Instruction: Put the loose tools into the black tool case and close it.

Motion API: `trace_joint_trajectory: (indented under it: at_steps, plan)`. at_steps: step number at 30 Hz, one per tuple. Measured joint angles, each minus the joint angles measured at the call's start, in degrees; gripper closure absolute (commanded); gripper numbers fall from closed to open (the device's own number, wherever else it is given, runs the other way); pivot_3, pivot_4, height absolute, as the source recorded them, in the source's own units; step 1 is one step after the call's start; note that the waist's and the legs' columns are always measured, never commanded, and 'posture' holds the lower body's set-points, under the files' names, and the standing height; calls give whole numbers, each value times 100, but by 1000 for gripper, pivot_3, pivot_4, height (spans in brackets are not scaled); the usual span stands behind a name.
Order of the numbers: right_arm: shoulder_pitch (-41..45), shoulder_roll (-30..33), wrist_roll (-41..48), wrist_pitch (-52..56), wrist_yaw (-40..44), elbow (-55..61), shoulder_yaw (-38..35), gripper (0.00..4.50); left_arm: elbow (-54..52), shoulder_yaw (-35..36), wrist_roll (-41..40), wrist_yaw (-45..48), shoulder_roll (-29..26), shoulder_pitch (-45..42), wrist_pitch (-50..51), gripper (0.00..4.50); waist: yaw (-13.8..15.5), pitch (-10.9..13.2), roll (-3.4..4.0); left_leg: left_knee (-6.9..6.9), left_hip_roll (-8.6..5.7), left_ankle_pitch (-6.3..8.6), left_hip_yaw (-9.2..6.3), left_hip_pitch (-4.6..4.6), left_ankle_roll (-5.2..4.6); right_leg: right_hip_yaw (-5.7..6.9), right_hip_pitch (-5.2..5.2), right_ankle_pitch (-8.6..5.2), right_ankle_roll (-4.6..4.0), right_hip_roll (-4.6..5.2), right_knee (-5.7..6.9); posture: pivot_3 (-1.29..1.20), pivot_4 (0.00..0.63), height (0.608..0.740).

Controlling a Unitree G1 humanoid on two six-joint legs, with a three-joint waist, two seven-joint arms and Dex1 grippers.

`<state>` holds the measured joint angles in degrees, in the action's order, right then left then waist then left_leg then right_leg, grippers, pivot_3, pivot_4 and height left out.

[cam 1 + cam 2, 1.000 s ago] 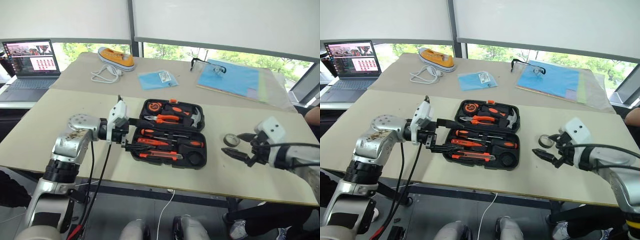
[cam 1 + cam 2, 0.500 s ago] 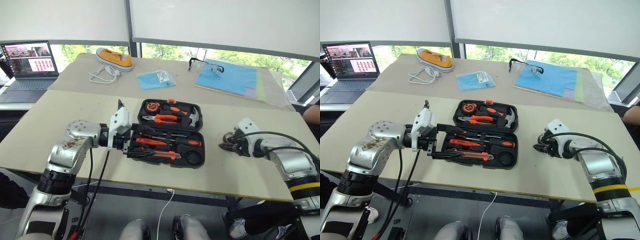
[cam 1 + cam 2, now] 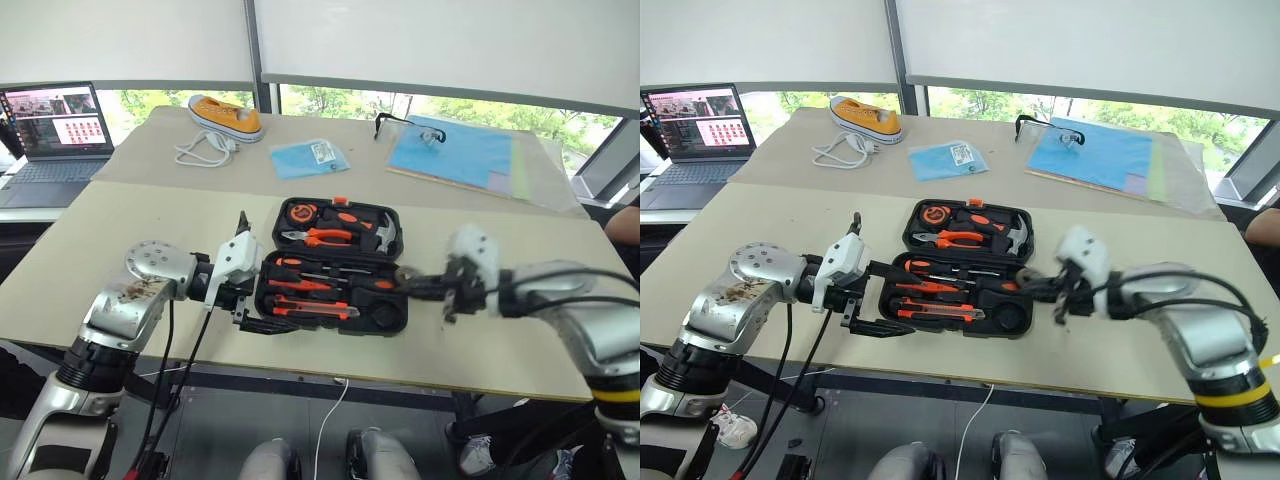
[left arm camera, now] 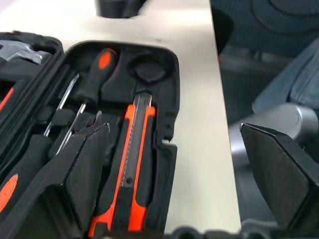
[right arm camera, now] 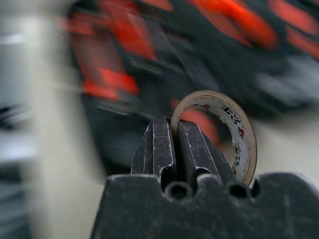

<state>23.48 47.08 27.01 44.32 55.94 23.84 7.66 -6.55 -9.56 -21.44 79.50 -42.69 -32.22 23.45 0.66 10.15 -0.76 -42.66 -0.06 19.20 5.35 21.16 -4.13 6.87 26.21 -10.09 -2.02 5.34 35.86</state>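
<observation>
The black tool case (image 3: 395, 322) lies open in the middle of the front table. Its near half holds orange and black screwdrivers (image 3: 310, 283) and the utility knife (image 4: 132, 159), with a round slot at its right end. Pliers and a hammer sit in the far half. My left gripper (image 3: 262, 298) stands open at the case's left end, its fingers (image 4: 84, 174) wide apart over the knife end. My right gripper (image 3: 410, 283) hangs at the case's right edge. It is shut on the wall of the tape roll (image 5: 239, 134).
A laptop sits on a white surface left of the tables. On the far table sit an orange shoe (image 3: 228, 115), a white cable (image 3: 200, 150), a blue pouch (image 3: 312, 157), glasses (image 3: 400, 125) and blue sheets (image 3: 460, 155). The front table's near edge (image 3: 330, 375) runs just below the case.
My right gripper closed on the tape roll, lifted it off the table and swung it left to the case's right edge. The left gripper stayed open by the case.
</observation>
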Motion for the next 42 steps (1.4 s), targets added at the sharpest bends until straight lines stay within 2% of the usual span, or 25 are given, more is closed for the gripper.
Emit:
trace_joint_trajectory:
  at_steps: [4, 6, 9, 13, 14, 18, 20, 22, 23, 26, 30, 31, 34, 35, 39, 42]
  plan:
    - [-153, -77, -358, 35, -324, -11, 420, 4494, 109, -31, 49, -8, 3, -2, -90, 0, 39, 1, 0, -11, -10, 0, 4, 8, -2, -2, 1, -3, 11, 12, -4, 0, 150, 718]
    - [-142, -78, -468, 39, -434, -60, 452, 3711, 114, -42, 74, -9, 21, -45, -106, 0, 41, 1, -1, -11, -9, 0, 3, 8, -2, -1, 0, -3, 11, 11, -5, 0, 150, 718]
    - [-172, -27, -563, 108, -486, -99, 482, 2840, 222, -43, 106, -6, 28, -118, -180, 0, 28, 0, 0, -5, -6, 0, 3, 5, -2, 0, 2, -3, 9, 4, -1, 0, 150, 718]
    - [-172, 86, -611, 64, -477, -59, 431, 1322, 333, -43, 111, -13, 42, -130, -220, 0, 9, 0, -1, 3, -4, 0, 1, 3, -2, 5, 2, -4, 8, 0, -2, 0, 150, 718]
    - [-184, 97, -604, 64, -450, -33, 433, 1079, 347, -43, 111, -14, 45, -130, -225, 0, 8, 0, -1, 3, -4, 0, 1, 3, -2, 5, 2, -4, 8, 0, -2, 0, 150, 718]
    - [-305, 103, -324, 206, -264, 169, 378, 1079, 358, -43, 126, -56, 49, -126, -229, 0, 8, 1, -1, 0, -5, 0, 1, 5, -2, 3, 2, -4, 8, 1, -2, 0, 150, 718]
    - [-289, 98, -44, 407, -261, 267, 14, 1079, 441, -32, 197, -202, 40, -100, -230, 0, 10, 1, -1, -3, -5, 0, 1, 5, -2, 2, 0, -4, 8, 3, -3, 0, 150, 718]
    - [-263, 99, 125, 513, -307, 246, -321, 1601, 639, 73, 236, -378, 33, -51, -229, 0, 13, 1, -1, -4, -4, 0, 1, 5, -2, 2, 1, -4, 8, 3, -3, 0, 150, 718]
    - [-261, 110, 210, 580, -354, 150, -607, 1856, 884, 250, 260, -603, 25, -17, -231, 258, 13, 1, -1, -4, -4, 0, 0, 4, -2, 2, 1, -4, 8, 3, -2, 0, 150, 718]
    - [-294, 293, 243, 588, -378, -166, -1010, 2826, 1437, 707, 334, -1039, -58, 15, -248, 1095, 11, 1, -1, 0, -3, 0, 0, 4, -3, 2, 2, -4, 8, 3, -2, 0, 150, 718]
    - [-313, 410, -182, 145, -484, -1024, -1061, 4276, 2298, 1003, 687, -1450, -313, 69, -638, 2725, 2, 1, -1, 12, -6, 0, 5, 1, -3, 4, 5, 3, -3, 4, -3, 0, 150, 718]
    - [-277, 393, -309, -2, -498, -1195, -985, 4480, 2436, 970, 796, -1498, -311, 62, -762, 3046, 3, 1, -1, 13, -6, 0, 6, 1, -3, 4, 5, 5, -6, 5, -3, 0, 150, 718]
    - [70, 236, -859, -660, -537, -1951, -546, 4500, 3126, 748, 1232, -1666, -152, -187, -1173, 4177, 17, 1, -2, 6, -8, 0, 9, 6, -3, 7, 5, 4, -5, 4, -4, 0, 150, 718]
    - [215, 146, -1051, -894, -530, -2222, -370, 4500, 3340, 655, 1340, -1703, -27, -342, -1305, 4404, 24, 1, -3, 3, -9, 0, 10, 6, -3, 8, 3, 4, -4, 5, -3, 0, 150, 718]
    - [653, -178, -1673, -1748, -434, -3013, 246, 4500, 3910, 292, 1612, -1743, 527, -921, -1687, 4404, 17, 2, -4, 0, -10, 0, 18, 14, -3, 10, 7, 9, -9, 4, -2, 0, 150, 718]
    - [760, -274, -1916, -2282, -289, -3261, 414, 4500, 4094, 116, 1692, -1566, 743, -1109, -1858, 4404, -12, 2, -4, 13, -6, -1, 29, 14, -3, 17, 9, 20, -28, 0, 1, 0, 150, 718]
